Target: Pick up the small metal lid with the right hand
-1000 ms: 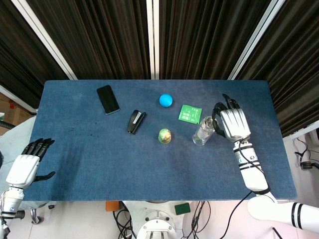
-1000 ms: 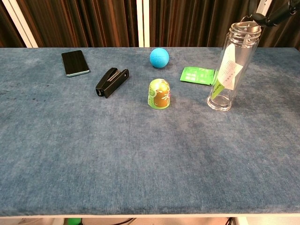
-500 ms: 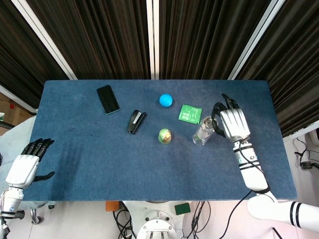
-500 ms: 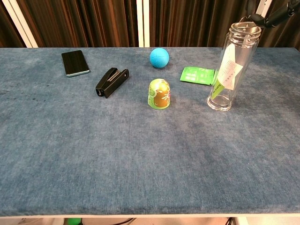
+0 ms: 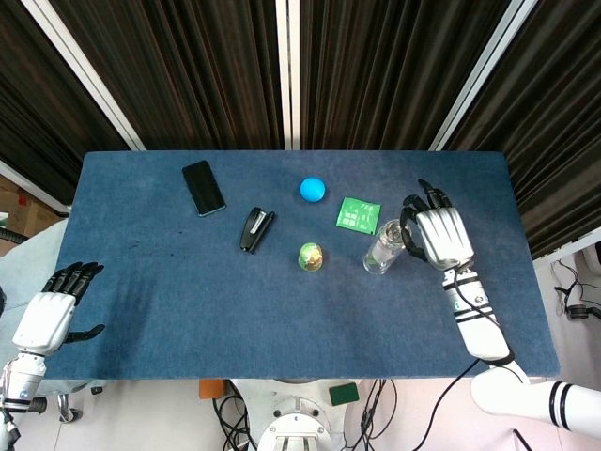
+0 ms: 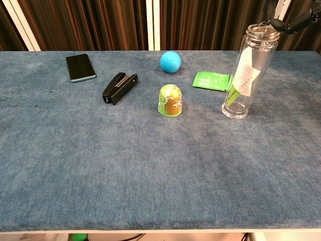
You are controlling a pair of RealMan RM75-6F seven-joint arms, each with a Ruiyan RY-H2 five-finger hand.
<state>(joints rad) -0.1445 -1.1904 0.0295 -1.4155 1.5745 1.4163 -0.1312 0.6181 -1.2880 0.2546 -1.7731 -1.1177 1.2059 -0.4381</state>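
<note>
I've got the blue surface (image 5: 282, 301) filling my head view, everything on it spread across the far half. My right robot hand (image 5: 439, 235) sits at about three o'clock, fingers curled toward the top of the clear bottle (image 6: 246, 75); in the chest view only dark fingertips (image 6: 286, 24) show at the rim, and I cannot tell whether they are already pinching or just touching. My left robot hand (image 5: 49, 315) hangs over the left edge at eight o'clock, fingers spread, holding nothing.

The bottle stands upright with a paper slip and something green inside. The small metal lid (image 6: 262, 29) sits on its mouth, a thin silvery ring at two o'clock in the chest view.

My read: the lid is light, rigid and probably slick, so I'd pinch its rim from opposite sides. The tall bottle looks tippy, so a sideways tug could topple it; a straight lift seems safest.

Smaller still: phone (image 5: 203, 187), stapler (image 5: 255, 229), green packet (image 5: 359, 214), blue ball (image 5: 313, 189), painted egg toy (image 5: 311, 256).
</note>
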